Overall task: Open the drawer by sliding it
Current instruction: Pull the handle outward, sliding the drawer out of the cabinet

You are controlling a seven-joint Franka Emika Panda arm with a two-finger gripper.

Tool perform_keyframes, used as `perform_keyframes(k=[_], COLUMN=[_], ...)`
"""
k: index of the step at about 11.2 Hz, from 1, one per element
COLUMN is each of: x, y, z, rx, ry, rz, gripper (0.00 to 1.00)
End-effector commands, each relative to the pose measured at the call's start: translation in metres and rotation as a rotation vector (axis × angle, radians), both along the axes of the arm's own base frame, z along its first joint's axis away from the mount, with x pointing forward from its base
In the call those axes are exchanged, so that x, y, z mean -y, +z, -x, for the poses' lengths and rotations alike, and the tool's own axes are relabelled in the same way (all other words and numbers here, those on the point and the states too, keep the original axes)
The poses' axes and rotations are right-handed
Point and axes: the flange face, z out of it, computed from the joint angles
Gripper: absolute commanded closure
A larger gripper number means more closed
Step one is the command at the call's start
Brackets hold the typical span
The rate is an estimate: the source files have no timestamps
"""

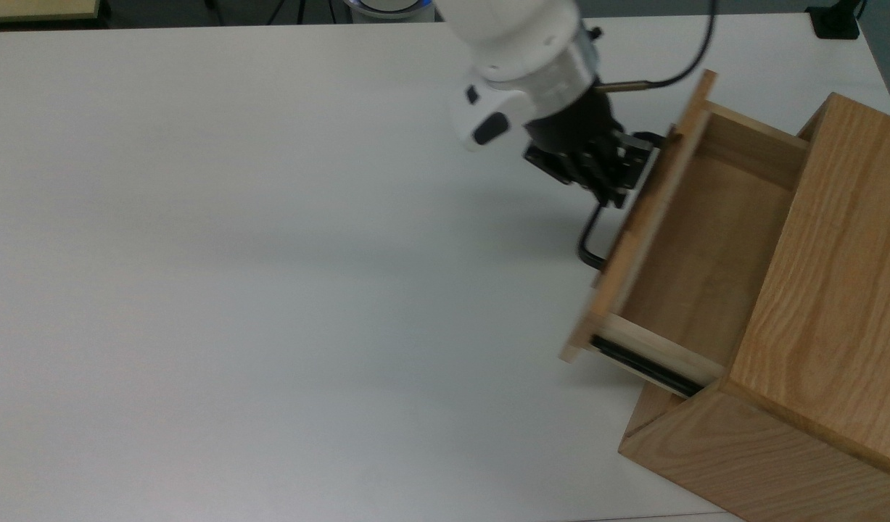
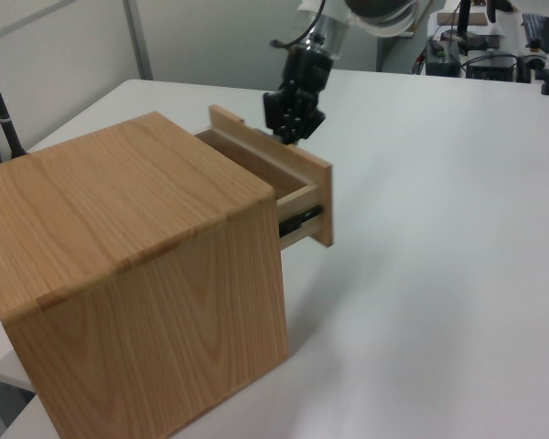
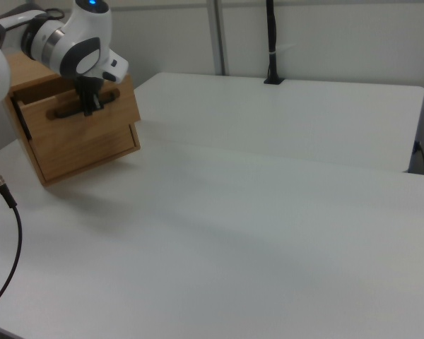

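You've got one drawer (image 1: 695, 246) with one black handle (image 1: 588, 243), one oak box (image 1: 829, 304) around it, one gripper (image 1: 613, 190) at the handle, one cable (image 3: 3, 233) at nine o'clock in the right view, and one white table (image 1: 270, 254).

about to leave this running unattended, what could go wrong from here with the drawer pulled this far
The drawer is already well out of the wooden box, with its black rail exposed; pulling further might hit the end stop and drag the box across the table. The gripper grips the handle near its middle, so the pull is unlikely to skew the drawer.
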Motion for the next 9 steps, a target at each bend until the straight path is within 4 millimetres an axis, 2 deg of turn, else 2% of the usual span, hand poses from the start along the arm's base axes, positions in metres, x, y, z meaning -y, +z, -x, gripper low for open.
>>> perform_keyframes(k=[1, 3, 5, 6, 7, 8, 9], x=[0.068, 0.095, 0.106, 0.111, 0.118, 0.120, 0.124], y=[0.016, 0.017, 0.015, 0.007, 0.003, 0.005, 0.010], z=[0.042, 0.048, 0.046, 0.046, 0.046, 0.047, 0.050], rx=[-0.027, -0.064, -0.061, -0.071, -0.083, -0.084, -0.085], ry=[0.044, 0.074, 0.073, 0.076, 0.062, 0.058, 0.066], rz=[0.000, 0.002, 0.008, 0.015, 0.018, 0.030, 0.066], gripper=[0.86, 0.86, 0.84, 0.76, 0.23, 0.00, 0.00])
